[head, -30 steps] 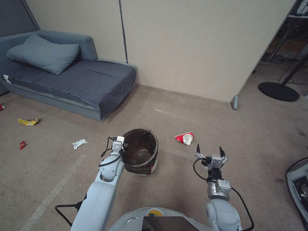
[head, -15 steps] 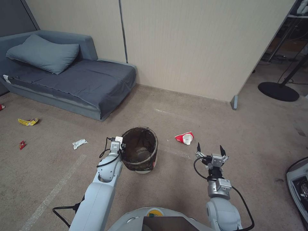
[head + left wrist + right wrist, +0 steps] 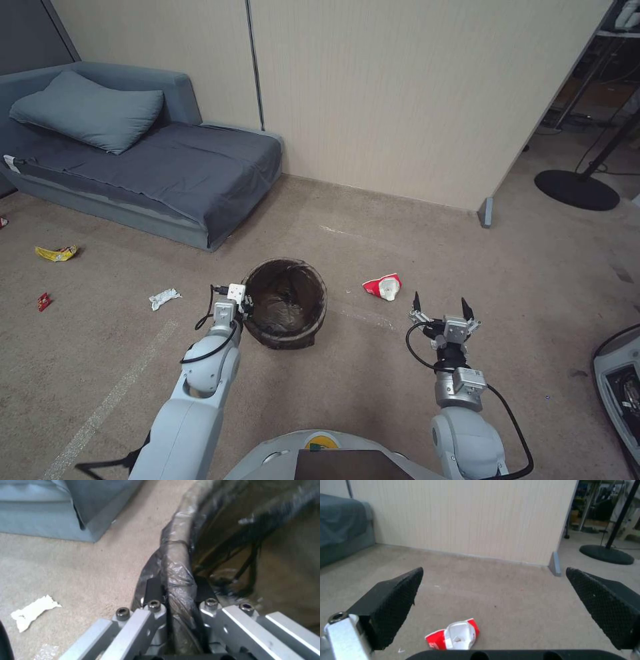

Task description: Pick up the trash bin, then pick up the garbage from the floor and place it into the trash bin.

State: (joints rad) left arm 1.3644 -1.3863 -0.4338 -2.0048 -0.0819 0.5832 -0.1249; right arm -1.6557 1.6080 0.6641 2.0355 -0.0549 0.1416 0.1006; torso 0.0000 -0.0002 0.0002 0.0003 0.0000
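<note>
While the yellow wrapper (image 3: 57, 253), the red scrap (image 3: 45, 301) and the white scrap (image 3: 164, 298) lie untouched on the carpet near the sofa (image 3: 147, 167), the first step looks done. The left gripper (image 3: 176, 597) has its jaws clamped on the bagged rim of the trash bin (image 3: 285, 303), which hangs tilted just ahead of the robot. To its right, the crumpled red-and-white cup (image 3: 383, 287) lies on the floor near the right gripper (image 3: 440, 308), whose jaws gape wide and empty. By my reading, all the collecting remains.
</note>
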